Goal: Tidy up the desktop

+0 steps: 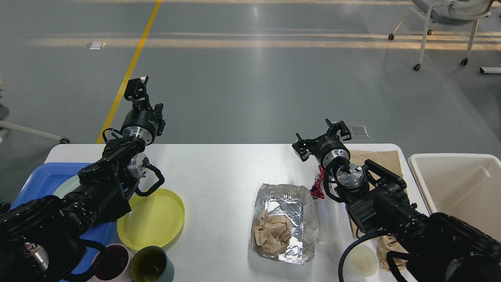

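Note:
The white desktop (219,168) carries clutter. A foil tray (301,196) near the middle holds crumpled brown paper (272,233). A red wrapper (316,187) lies at the tray's far right corner, just under my right arm. My right gripper (321,137) hovers over the far edge with its fingers spread, open and empty. A brown paper bag (377,158) lies flat beyond that arm. My left gripper (148,100) is raised above the far left edge, open, holding nothing. A yellow plate (156,219) lies below my left arm.
A blue tray (37,182) at the left holds a pale green plate (64,188). A maroon cup (115,262) and a grey cup (152,266) stand at the front. A white round cup (362,260) sits front right. An off-white bin (458,188) stands right of the table.

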